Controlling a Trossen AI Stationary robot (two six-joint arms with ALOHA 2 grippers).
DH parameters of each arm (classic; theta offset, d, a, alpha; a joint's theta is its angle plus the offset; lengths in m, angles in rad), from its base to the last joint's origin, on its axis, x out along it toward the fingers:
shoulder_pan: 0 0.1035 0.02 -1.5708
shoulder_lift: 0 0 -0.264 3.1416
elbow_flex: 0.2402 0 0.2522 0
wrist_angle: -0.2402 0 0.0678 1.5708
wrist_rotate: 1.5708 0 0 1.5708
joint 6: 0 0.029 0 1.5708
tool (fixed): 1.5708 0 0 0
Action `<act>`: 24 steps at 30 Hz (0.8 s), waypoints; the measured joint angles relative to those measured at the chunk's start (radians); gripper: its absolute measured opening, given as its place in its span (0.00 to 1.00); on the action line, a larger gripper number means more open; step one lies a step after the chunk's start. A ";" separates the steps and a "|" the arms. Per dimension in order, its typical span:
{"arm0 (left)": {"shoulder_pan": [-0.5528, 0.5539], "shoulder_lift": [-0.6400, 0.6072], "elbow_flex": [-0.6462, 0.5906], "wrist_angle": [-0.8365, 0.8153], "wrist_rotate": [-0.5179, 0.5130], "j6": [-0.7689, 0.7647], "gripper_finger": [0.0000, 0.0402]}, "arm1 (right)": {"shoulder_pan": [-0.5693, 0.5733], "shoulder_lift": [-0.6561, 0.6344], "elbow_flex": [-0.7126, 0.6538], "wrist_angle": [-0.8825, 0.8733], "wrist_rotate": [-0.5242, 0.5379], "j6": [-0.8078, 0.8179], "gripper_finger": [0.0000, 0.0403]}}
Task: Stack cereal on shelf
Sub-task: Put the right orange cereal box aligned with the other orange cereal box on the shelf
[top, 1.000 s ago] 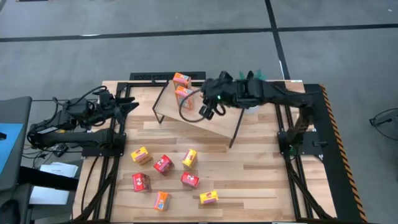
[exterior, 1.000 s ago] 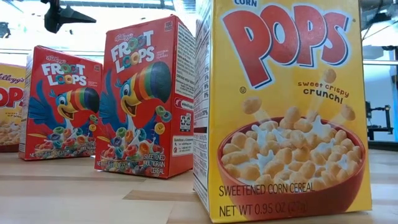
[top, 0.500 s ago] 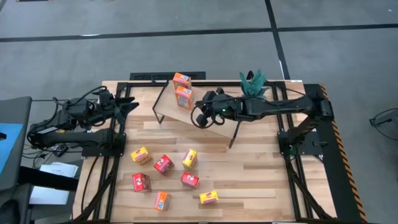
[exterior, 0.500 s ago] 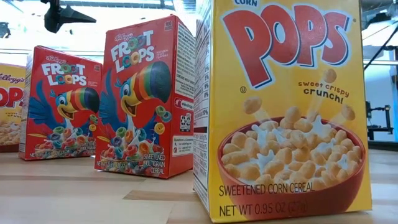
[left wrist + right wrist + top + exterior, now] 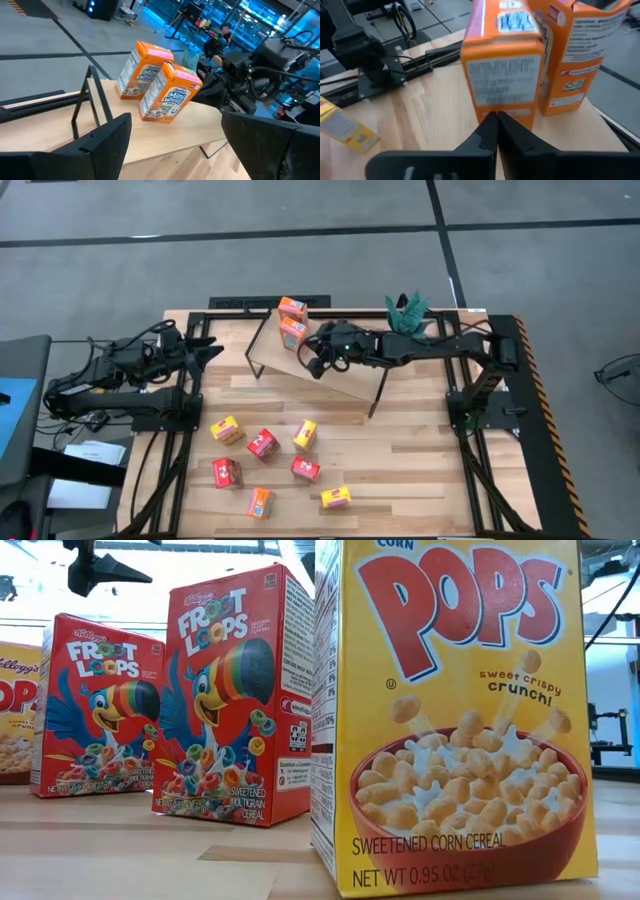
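Right gripper (image 5: pixel 496 131) on shelf (image 5: pixel 340 375), fingers pinched shut, empty, tips just before near orange box (image 5: pixel 502 60). Two orange boxes on shelf; seven more on table (image 5: pixel 420 470). Left gripper (image 5: pixel 175 145) open, waiting at left edge.

I see two orange cereal boxes (image 5: pixel 292 321) crowding the shelf's (image 5: pixel 345 380) far left corner, my right gripper (image 5: pixel 311 362) just beside them. The shelf's right half is open. Seven boxes (image 5: pixel 263 444) scattered on the bench (image 5: pixel 420 470) block its near-left; the right side is passable.
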 joint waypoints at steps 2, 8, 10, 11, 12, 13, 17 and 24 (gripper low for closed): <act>0.000 0.000 0.000 0.001 -0.005 0.000 0.75 | -0.013 0.008 0.001 0.007 -0.002 -0.001 0.07; 0.000 0.000 0.000 0.003 -0.010 0.003 0.75 | -0.047 0.006 0.000 0.045 -0.045 -0.007 0.07; 0.000 0.000 0.000 0.003 -0.019 0.003 0.75 | -0.056 0.007 0.000 0.047 -0.049 -0.011 0.08; 0.000 0.000 0.000 0.004 -0.024 0.003 0.75 | -0.057 0.007 0.000 0.050 -0.049 -0.012 0.08; 0.000 0.000 0.000 0.004 -0.028 0.003 0.75 | -0.058 0.007 0.000 0.055 -0.050 -0.012 0.09; 0.000 0.000 0.000 0.004 -0.031 0.004 0.75 | -0.059 0.007 0.000 0.055 -0.051 -0.012 0.09; 0.000 0.000 0.000 0.004 -0.031 0.003 0.75 | -0.062 0.007 0.000 0.056 -0.055 -0.019 0.08; 0.000 0.000 0.000 0.004 -0.031 -0.005 0.75 | -0.037 0.007 0.000 0.031 -0.055 -0.028 0.05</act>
